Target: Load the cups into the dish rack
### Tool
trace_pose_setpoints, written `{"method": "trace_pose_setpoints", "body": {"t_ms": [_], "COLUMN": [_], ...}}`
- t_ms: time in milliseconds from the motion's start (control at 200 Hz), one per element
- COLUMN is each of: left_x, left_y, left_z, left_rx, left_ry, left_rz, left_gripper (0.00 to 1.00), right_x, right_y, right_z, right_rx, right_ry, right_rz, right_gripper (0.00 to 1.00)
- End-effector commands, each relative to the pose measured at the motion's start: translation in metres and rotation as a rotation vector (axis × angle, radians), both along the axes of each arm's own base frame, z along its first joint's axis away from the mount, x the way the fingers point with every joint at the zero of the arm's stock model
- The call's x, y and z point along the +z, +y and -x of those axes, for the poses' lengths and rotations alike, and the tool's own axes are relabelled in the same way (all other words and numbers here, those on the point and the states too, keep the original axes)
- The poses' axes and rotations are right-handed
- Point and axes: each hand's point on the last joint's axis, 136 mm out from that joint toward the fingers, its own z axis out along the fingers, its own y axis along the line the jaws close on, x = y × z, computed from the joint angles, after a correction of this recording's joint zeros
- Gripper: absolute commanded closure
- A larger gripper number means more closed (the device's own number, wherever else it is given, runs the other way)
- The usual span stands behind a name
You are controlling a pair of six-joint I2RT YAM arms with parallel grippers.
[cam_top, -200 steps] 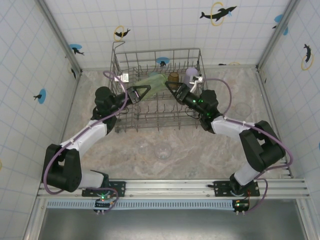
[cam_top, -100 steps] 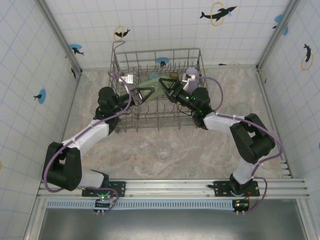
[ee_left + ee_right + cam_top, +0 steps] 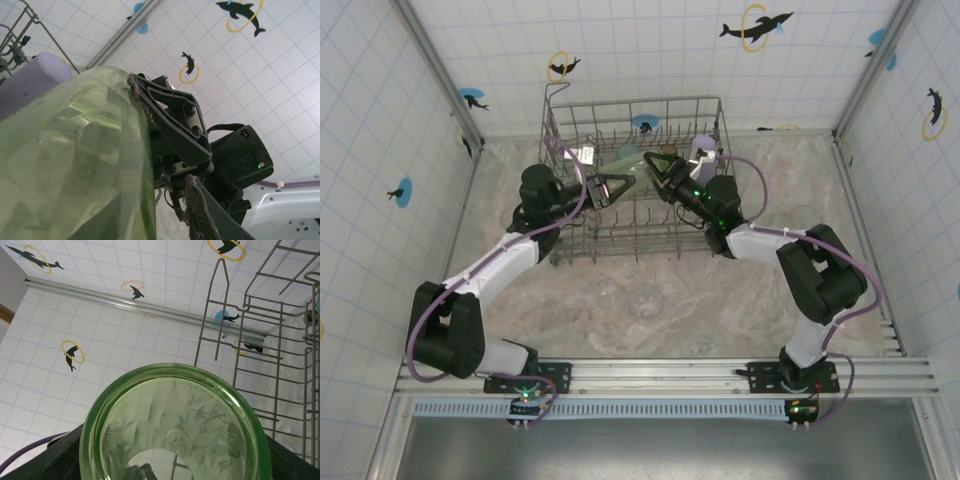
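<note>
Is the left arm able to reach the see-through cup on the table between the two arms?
Probably yes. The clear cup sits on open table in front of the dish rack, nothing blocking it. But the left gripper is up at the green cup, so it must swing back first.

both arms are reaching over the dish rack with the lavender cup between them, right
Not quite: the cup between the left arm and the right arm is the light green cup, not the lavender one. The lavender cup sits farther right in the dish rack. The top external view shows this; both arms do reach over the rack.
</note>
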Motion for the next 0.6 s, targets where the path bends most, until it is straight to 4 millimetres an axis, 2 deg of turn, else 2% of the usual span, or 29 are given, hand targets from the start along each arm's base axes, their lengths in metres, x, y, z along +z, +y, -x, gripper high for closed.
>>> {"method": "trace_pose_setpoints", "body": {"t_ms": [0,185,390,545,560,596], "left_x": [0.019,0.006,0.005,0.004,0.017,0.020], "left_y": [-0.002,-0.001,0.006,0.010,0.010,0.013], "left_z": [0.006,0.002,-0.006,-0.012,-0.015,-0.017], "left_rx": [-0.025,-0.007,0.064,0.118,0.128,0.146], "left_ry": [-0.089,-0.087,-0.126,-0.105,-0.125,-0.122], "left_rz": [-0.044,-0.094,-0.136,-0.144,-0.135,-0.138], "left_gripper": [0.60,0.51,0.40,0.33,0.32,0.30], "right_x": [0.038,0.036,0.046,0.046,0.046,0.047], "right_y": [-0.018,-0.037,-0.066,-0.075,-0.076,-0.076], "right_z": [-0.001,0.007,0.021,0.029,0.029,0.030], "right_rx": [-0.069,-0.149,-0.252,-0.270,-0.271,-0.272], "right_ry": [-0.108,-0.120,-0.157,-0.182,-0.184,-0.191], "right_rz": [-0.035,0.113,0.240,0.295,0.299,0.305], "right_gripper": [0.64,0.65,0.64,0.64,0.64,0.64]}}
